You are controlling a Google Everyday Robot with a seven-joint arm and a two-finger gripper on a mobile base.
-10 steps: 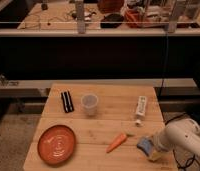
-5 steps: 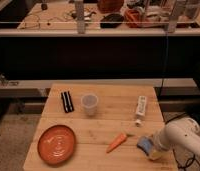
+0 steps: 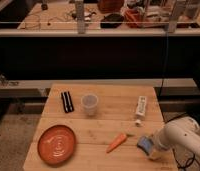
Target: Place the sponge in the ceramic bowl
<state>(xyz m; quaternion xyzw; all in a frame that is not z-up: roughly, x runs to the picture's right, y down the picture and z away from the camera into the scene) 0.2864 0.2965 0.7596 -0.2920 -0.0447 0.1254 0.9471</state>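
Observation:
The sponge (image 3: 144,144) is a small blue-grey pad near the table's front right corner, partly covered by the arm. My gripper (image 3: 152,148) sits right at the sponge at the end of the white arm (image 3: 179,136), which reaches in from the right. The ceramic bowl (image 3: 57,144), a wide orange-red dish with rings inside, rests at the table's front left, far from the gripper. An orange carrot (image 3: 116,142) lies between the bowl and the sponge.
A clear plastic cup (image 3: 89,104) stands mid-table, a dark object (image 3: 67,101) lies to its left, and a white tube (image 3: 141,107) lies at the right. The wooden table (image 3: 108,125) ends close to the right of the gripper. A cluttered counter runs along the back.
The arm and gripper have stayed over the sponge at the front right with hardly any shift. Nothing else on the table has moved.

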